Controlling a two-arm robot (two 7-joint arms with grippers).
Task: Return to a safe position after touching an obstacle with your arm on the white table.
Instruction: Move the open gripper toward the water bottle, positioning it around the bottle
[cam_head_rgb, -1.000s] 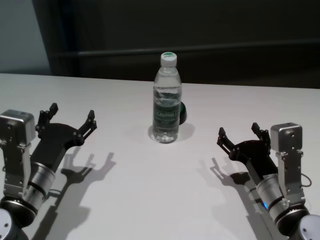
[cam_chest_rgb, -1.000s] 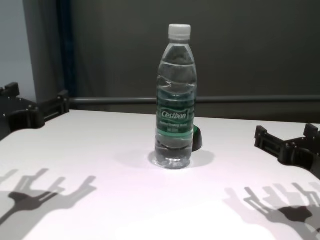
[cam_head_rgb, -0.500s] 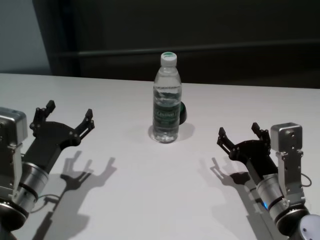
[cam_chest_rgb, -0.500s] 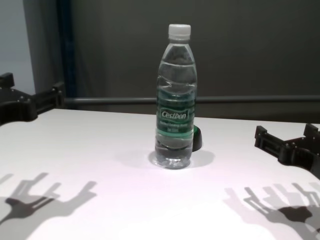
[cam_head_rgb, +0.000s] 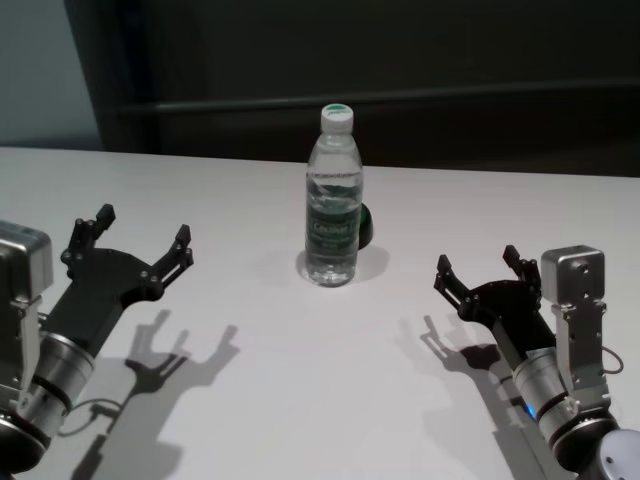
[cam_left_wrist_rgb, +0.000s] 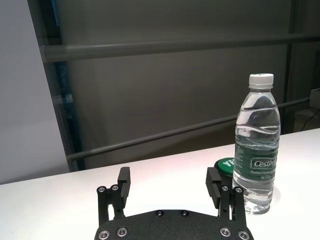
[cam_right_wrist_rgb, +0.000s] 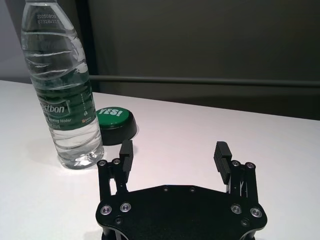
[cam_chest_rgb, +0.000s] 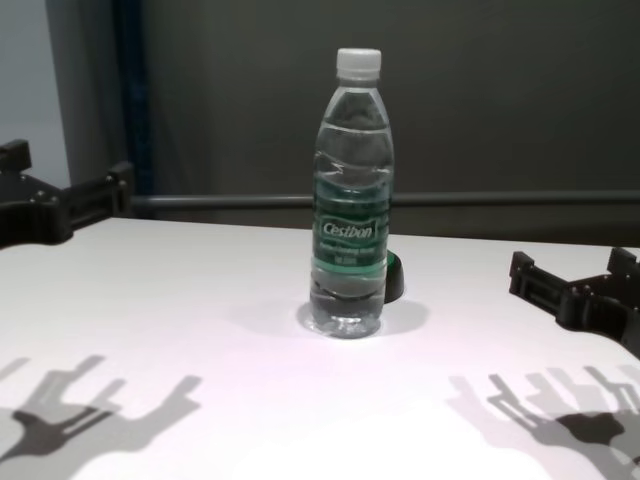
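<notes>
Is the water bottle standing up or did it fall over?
Standing up. The water bottle rests on its base on the white table, white cap on top, with neither gripper touching it.

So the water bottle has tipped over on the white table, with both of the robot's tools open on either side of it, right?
Not quite: the water bottle stands upright on the white table, cap on top, as the chest view shows. The rest holds: the left tool and right tool are open on either side of it.

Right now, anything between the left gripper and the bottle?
Nothing: in the head view only bare white table separates the open left gripper from the water bottle. The green button sits behind the bottle.
</notes>
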